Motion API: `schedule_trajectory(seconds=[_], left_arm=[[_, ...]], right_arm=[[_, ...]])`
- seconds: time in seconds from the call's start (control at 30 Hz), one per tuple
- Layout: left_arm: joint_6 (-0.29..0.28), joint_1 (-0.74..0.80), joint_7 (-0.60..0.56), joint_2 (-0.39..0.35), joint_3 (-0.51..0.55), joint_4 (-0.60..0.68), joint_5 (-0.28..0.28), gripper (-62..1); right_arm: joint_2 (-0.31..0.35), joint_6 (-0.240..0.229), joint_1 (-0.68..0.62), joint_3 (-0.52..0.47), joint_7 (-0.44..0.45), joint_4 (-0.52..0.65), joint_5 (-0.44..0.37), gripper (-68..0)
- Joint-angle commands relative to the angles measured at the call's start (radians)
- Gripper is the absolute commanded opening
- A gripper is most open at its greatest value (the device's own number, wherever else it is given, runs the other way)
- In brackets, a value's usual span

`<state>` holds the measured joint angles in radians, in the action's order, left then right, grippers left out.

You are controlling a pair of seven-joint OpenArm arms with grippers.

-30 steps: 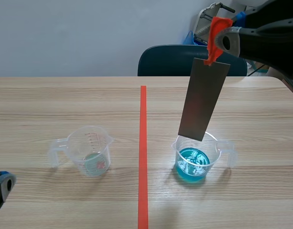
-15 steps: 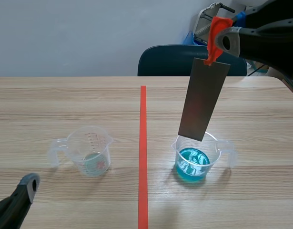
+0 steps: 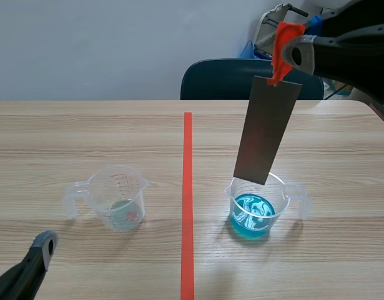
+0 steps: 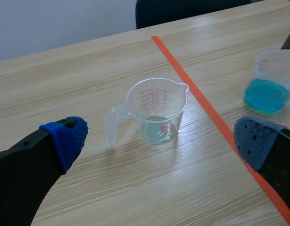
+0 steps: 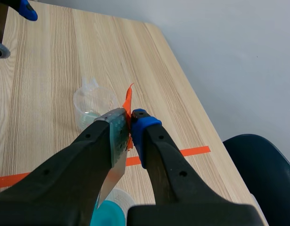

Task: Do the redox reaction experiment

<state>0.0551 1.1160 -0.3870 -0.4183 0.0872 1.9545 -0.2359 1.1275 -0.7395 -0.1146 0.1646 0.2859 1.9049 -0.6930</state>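
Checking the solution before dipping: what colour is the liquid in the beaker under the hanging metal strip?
Bright turquoise-blue liquid, clearest in the scene view.

We are finding bare bench [image 3: 85, 134] lying all around the clear cup [image 3: 120, 199], just ahead of the wide-spread left end effector [image 4: 161, 139]; the hanging metal strip [image 3: 266, 128] is blocking the space above the blue-liquid cup [image 3: 254, 212]; the cups are standing well apart.

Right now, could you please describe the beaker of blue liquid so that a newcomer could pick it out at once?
Find the orange-red tape line down the wooden table; on the right arm's side stands a clear plastic beaker, below the grey metal strip held in the right gripper. It alone holds blue liquid; the other clear beaker looks nearly empty.
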Motion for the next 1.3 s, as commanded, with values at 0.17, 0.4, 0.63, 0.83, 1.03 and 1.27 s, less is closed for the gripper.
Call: schedule_trajectory(seconds=[0.17,0.4,0.63,0.83,1.03,1.27], left_arm=[[0.004,-0.002,-0.009,0.005,-0.005,0.020,-0.006,1.4],[0.004,-0.002,-0.005,0.005,-0.005,0.020,-0.006,1.4],[0.004,-0.003,0.024,0.005,-0.005,0.019,-0.006,1.4],[0.003,-0.003,0.025,0.005,-0.005,0.019,-0.006,1.4],[0.003,-0.003,0.025,0.005,-0.005,0.019,-0.006,1.4],[0.003,-0.003,0.024,0.005,-0.005,0.019,-0.006,1.4]], right_arm=[[0.013,-0.006,0.010,-0.018,0.014,0.007,-0.014,-66.7],[0.013,-0.006,0.010,-0.018,0.014,0.007,-0.014,-66.7],[0.013,-0.006,0.010,-0.018,0.014,0.007,-0.014,-66.7],[0.013,-0.006,0.010,-0.018,0.014,0.007,-0.014,-66.7],[0.013,-0.006,0.010,-0.018,0.014,0.007,-0.014,-66.7],[0.013,-0.006,0.010,-0.018,0.014,0.007,-0.014,-66.7]])
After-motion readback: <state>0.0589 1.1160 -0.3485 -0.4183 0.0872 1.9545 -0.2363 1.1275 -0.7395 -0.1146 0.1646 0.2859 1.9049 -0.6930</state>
